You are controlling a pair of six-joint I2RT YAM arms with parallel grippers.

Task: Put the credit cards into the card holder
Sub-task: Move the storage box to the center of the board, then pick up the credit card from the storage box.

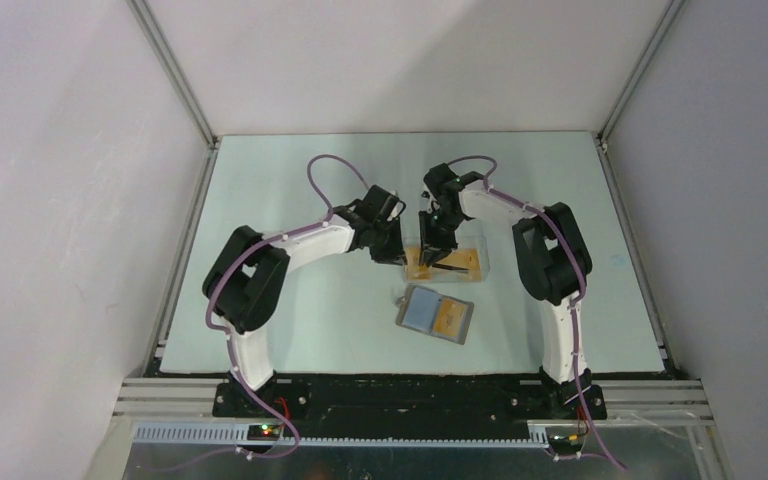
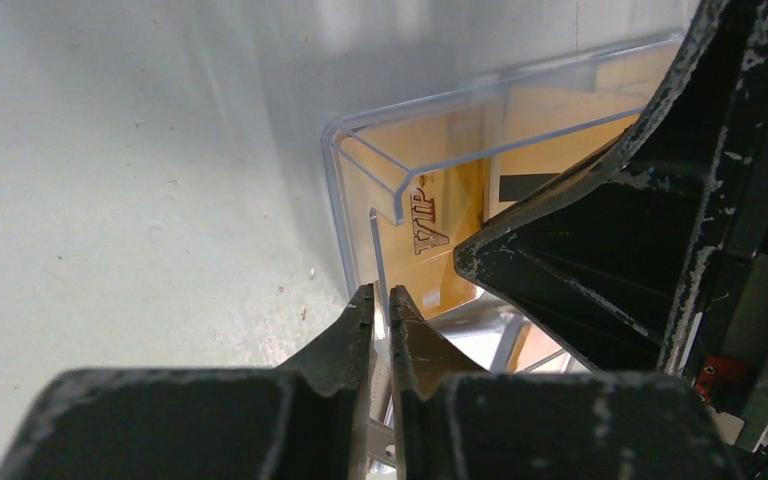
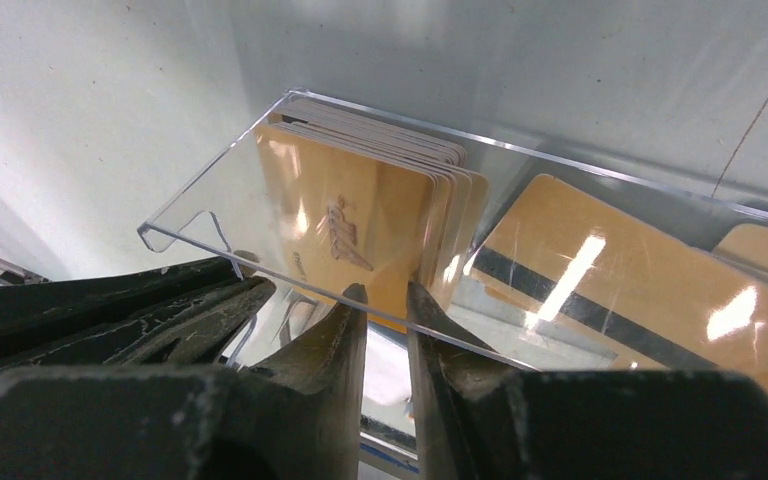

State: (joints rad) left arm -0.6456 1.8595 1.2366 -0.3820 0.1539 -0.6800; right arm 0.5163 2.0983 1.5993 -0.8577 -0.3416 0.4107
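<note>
Orange-gold credit cards [image 3: 360, 215] stand as a stack inside a clear plastic box [image 3: 210, 215], and another card with a dark stripe [image 3: 600, 290] lies flat beside them. My right gripper [image 3: 385, 295] is at the box, its jaws part open astride the edge of the clear wall in front of the stack. My left gripper [image 2: 382, 298] is pinched on the box's thin near wall [image 2: 375, 235], with a card marked VIP [image 2: 440, 200] behind it. From above, both grippers meet at the box [image 1: 465, 262]. The card holder [image 1: 422, 311] lies open nearer the bases, an orange card [image 1: 450, 320] on its right face.
The pale green table [image 1: 290, 320] is ringed by white walls and metal frame rails [image 1: 175, 270]. In the left wrist view the right gripper's black body [image 2: 660, 230] fills the right side, close to my left fingers.
</note>
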